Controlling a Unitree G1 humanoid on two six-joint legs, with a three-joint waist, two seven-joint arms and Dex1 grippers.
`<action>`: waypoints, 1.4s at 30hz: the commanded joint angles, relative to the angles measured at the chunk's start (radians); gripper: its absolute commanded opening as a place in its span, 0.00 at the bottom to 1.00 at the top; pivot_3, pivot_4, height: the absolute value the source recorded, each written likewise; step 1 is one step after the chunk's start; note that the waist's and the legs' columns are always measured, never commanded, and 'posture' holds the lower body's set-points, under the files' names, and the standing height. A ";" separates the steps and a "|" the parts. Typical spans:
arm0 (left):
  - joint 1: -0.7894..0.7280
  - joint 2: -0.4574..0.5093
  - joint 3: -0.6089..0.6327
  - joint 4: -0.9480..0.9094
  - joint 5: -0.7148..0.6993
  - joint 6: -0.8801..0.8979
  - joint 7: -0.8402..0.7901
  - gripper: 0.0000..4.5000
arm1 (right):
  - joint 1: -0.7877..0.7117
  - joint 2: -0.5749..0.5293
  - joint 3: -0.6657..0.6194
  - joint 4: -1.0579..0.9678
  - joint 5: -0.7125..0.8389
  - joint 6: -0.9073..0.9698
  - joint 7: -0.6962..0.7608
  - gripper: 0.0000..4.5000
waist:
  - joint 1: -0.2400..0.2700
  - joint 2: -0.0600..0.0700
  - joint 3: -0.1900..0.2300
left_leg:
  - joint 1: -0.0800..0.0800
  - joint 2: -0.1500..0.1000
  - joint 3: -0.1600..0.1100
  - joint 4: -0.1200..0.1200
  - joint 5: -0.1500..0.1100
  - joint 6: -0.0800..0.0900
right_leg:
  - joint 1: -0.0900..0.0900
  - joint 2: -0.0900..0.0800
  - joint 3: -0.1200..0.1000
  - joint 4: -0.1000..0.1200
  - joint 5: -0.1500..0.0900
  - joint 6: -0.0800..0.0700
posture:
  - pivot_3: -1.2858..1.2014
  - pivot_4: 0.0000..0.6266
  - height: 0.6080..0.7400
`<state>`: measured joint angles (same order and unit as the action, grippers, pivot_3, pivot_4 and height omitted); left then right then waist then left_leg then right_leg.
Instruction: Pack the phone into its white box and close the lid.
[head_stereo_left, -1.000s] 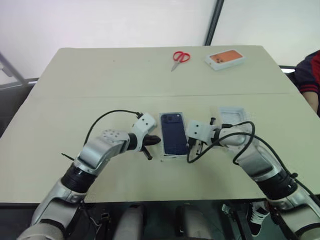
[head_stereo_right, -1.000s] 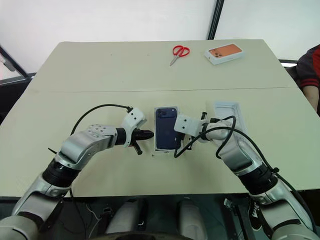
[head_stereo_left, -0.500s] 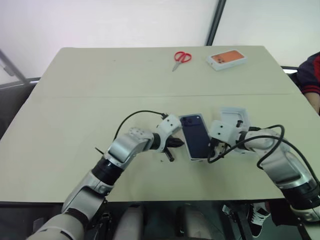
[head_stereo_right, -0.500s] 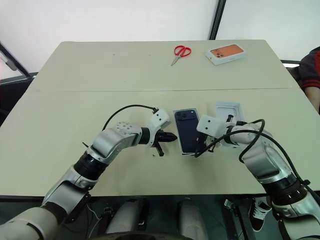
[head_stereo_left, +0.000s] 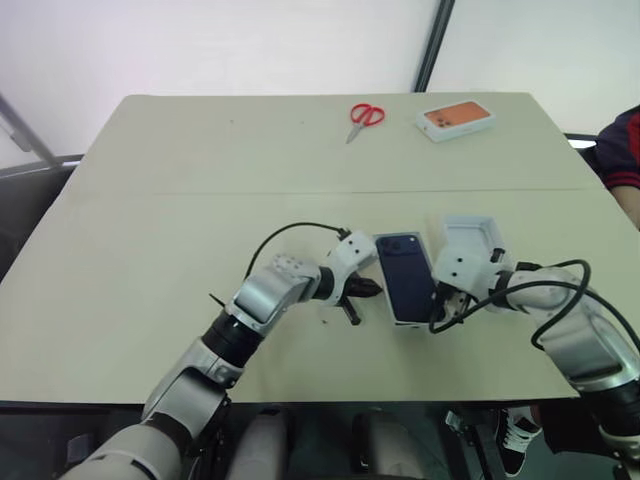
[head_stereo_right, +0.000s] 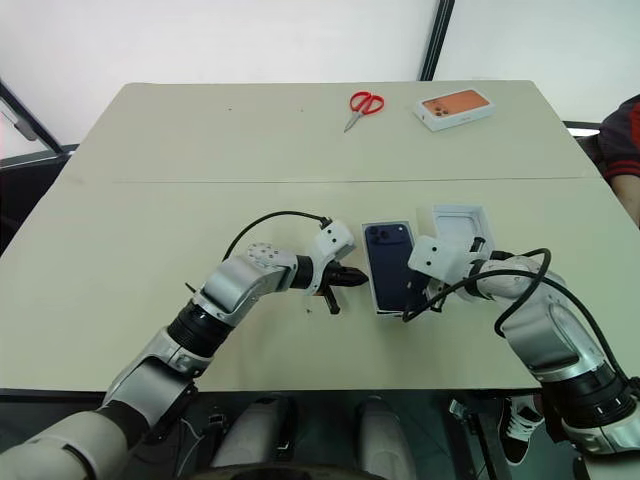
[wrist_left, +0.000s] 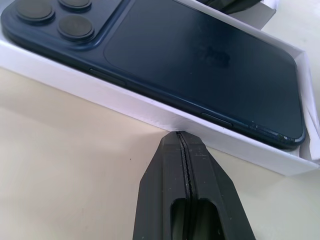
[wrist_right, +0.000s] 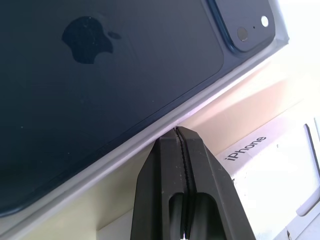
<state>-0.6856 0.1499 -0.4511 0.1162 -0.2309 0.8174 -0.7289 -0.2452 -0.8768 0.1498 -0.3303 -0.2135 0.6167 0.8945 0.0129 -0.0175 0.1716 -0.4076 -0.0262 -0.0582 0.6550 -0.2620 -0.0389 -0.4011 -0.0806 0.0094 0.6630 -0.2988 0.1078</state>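
Observation:
The dark navy phone (head_stereo_left: 404, 274) lies back up in the white box (wrist_left: 150, 112) near the table's front edge. My left gripper (head_stereo_left: 368, 288) is shut, and its tip (wrist_left: 179, 136) presses against the box's left long wall. My right gripper (head_stereo_left: 438, 302) is also shut, with its tip (wrist_right: 176, 131) at the box's right wall. The box sits squeezed between the two tips. The lid (head_stereo_left: 468, 236) lies open side up just right of the box, almost touching it, and shows "iPhone" on its side wall (wrist_right: 245, 148).
Red-handled scissors (head_stereo_left: 362, 114) and an orange-faced white box (head_stereo_left: 455, 118) lie at the far edge of the table. A person's red sleeve (head_stereo_left: 626, 150) shows at the right edge. A seam crosses the table behind the box.
Both shut grippers have slid the box with the phone to the right across the table, up against the lid, and it has turned slightly. Most of the move came in the first half second.

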 joint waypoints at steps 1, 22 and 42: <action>-0.033 -0.045 -0.003 0.007 0.004 -0.029 -0.005 0.00 | -0.011 0.001 0.002 -0.062 0.031 -0.015 0.020 0.00 | 0.000 0.000 0.000 | 0.000 0.000 0.000 0.000 0.000 0.000 | 0.000 0.000 0.000 0.000 0.000 0.000 | 0.52 0.24 1.00; 0.124 0.206 0.142 -0.247 -0.061 -0.089 -0.136 0.00 | -0.168 -0.028 -0.194 -0.077 0.269 0.484 0.031 0.74 | -0.022 0.001 0.000 | 0.001 0.003 0.000 -0.001 0.000 0.000 | 0.000 0.001 0.000 0.000 0.000 0.000 | 0.52 0.24 1.00; 0.328 0.338 0.220 -0.363 -0.081 -0.489 -0.289 0.00 | -0.363 0.146 -0.191 0.087 0.425 0.988 -0.230 0.01 | -0.024 0.002 0.000 | 0.000 0.002 0.001 -0.002 0.000 0.001 | -0.002 0.000 0.002 0.000 0.000 0.000 | 0.52 0.24 1.00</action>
<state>-0.3569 0.4952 -0.2483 -0.2201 -0.2982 0.3569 -1.0232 -0.5809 -0.7345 0.0090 -0.2342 0.1849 1.5771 0.6818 -0.0108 -0.0155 0.1717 -0.4077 -0.0238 -0.0572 0.6525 -0.2623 -0.0384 -0.4032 -0.0807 0.0111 0.6635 -0.2987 0.1075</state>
